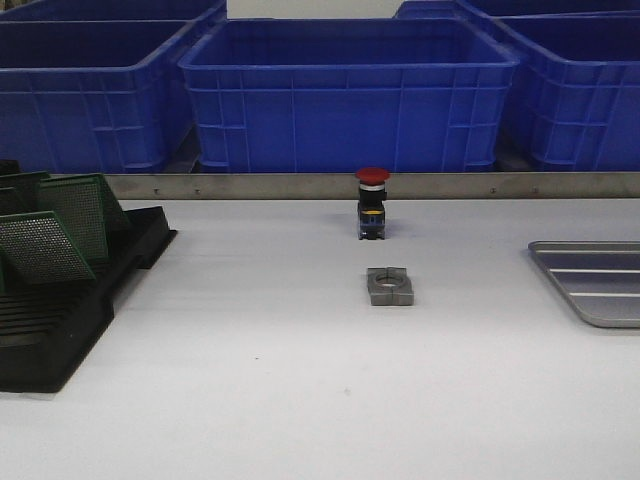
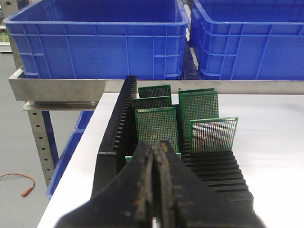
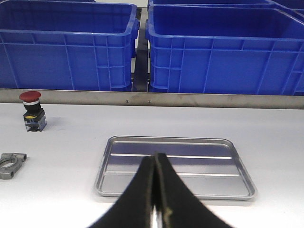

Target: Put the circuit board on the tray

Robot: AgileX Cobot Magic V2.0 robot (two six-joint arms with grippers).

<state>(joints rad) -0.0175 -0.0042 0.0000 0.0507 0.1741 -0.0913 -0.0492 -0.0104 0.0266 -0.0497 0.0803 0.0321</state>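
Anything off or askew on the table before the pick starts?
Nothing stands out. The circuit boards stand in the black rack, leaning slightly. The tray lies flat and bare. A red pushbutton and grey metal clamp sit mid-table, unrelated to the task.

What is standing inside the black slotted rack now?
The black slotted rack holds green perforated circuit boards standing upright in its slots; seven show in the left wrist view. The shut left claw covers the near slots, so anything there cannot be seen.
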